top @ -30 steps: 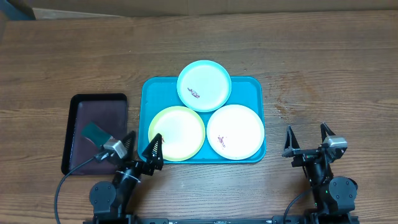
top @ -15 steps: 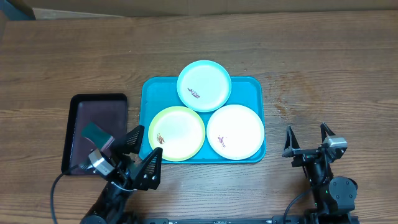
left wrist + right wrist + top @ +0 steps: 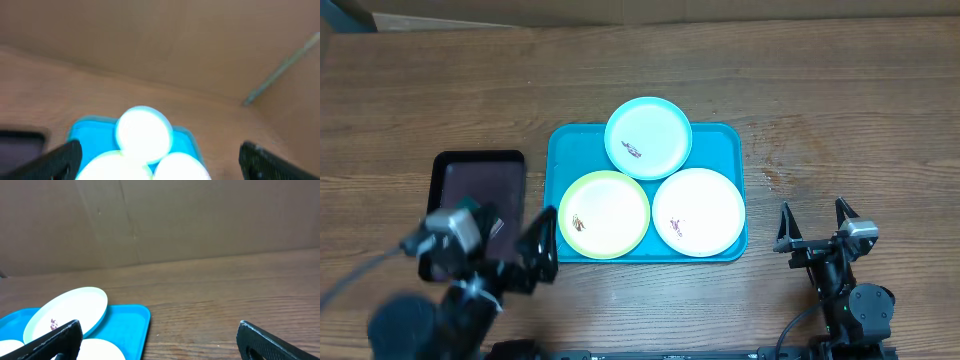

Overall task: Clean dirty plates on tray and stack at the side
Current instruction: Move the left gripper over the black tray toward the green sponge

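Note:
The teal tray [image 3: 722, 142] holds three plates, each with a small brown smear: light blue plate [image 3: 648, 138] at the back, yellow-green plate [image 3: 604, 214] front left, white plate [image 3: 698, 212] front right. My left gripper [image 3: 525, 255] is open and empty, raised near the tray's front left corner; its blurred wrist view shows the tray [image 3: 92, 134] and the light blue plate [image 3: 144, 133] between its open fingers [image 3: 160, 159]. My right gripper [image 3: 815, 232] is open and empty, right of the tray; its wrist view shows the light blue plate [image 3: 67, 312] and the tray [image 3: 131, 322].
A smaller dark maroon-black tray [image 3: 478, 180] lies left of the teal tray, with a teal object [image 3: 472, 212] on it partly under my left arm. Cardboard walls stand behind the wooden table.
My left arm has lifted and swung left and back from the yellow-green plate, now blurred over the dark tray's near end. The right arm has not moved.

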Available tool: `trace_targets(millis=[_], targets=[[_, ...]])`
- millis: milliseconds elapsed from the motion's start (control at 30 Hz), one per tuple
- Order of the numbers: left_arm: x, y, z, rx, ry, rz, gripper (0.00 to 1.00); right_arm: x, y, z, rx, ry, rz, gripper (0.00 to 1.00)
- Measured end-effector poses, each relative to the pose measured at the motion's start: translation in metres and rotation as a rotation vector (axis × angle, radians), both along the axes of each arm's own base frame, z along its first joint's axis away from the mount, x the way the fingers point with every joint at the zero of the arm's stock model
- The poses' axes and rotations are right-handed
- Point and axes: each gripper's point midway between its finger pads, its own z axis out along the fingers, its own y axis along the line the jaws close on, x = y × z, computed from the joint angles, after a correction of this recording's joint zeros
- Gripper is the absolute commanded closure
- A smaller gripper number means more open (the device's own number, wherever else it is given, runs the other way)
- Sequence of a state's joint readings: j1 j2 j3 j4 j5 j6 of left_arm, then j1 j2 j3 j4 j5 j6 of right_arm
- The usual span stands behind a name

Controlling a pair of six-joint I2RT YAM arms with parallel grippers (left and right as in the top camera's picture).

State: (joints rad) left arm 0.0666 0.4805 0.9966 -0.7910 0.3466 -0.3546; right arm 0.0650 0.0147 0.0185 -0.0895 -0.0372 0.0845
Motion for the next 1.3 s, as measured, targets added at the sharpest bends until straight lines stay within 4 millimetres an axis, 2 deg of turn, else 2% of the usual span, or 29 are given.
trace_targets(millis=[100, 233, 300, 433, 533, 667, 800, 967, 1133, 1300], targets=[[0.020, 0.006, -0.012, 0.080, 0.168, -0.003, 0.00, 0.000, 0.000, 0.000, 0.000, 0.000, 0.000, 0.00], [0.055, 0.023, -0.042, 0.191, 0.385, 0.021, 0.00, 0.000, 0.000, 0.000, 0.000, 0.000, 0.000, 0.00], [0.070, 0.042, -0.057, 0.243, 0.478, 0.093, 0.00, 0.000, 0.000, 0.000, 0.000, 0.000, 0.001, 0.00], [0.093, 0.098, -0.087, 0.300, 0.641, 0.332, 0.00, 0.000, 0.000, 0.000, 0.000, 0.001, 0.000, 0.00], [0.097, 0.124, -0.117, 0.277, 0.778, 0.423, 0.00, 0.000, 0.000, 0.000, 0.000, 0.000, 0.000, 0.00], [0.099, 0.136, -0.154, 0.250, 0.929, 0.446, 0.00, 0.000, 0.000, 0.000, 0.000, 0.000, 0.000, 0.00], [0.103, 0.144, -0.177, 0.209, 1.010, 0.479, 0.00, 0.000, 0.000, 0.000, 0.000, 0.000, 0.001, 0.00], [0.102, 0.148, -0.200, 0.114, 1.095, 0.515, 0.00, 0.000, 0.000, 0.000, 0.000, 0.000, 0.000, 0.00], [0.097, 0.151, -0.214, 0.081, 1.159, 0.536, 0.00, 0.000, 0.000, 0.000, 0.000, 0.000, 0.001, 0.00], [0.091, 0.169, -0.223, 0.036, 1.197, 0.624, 0.00, 0.000, 0.000, 0.000, 0.000, 0.000, 0.000, 0.00]])
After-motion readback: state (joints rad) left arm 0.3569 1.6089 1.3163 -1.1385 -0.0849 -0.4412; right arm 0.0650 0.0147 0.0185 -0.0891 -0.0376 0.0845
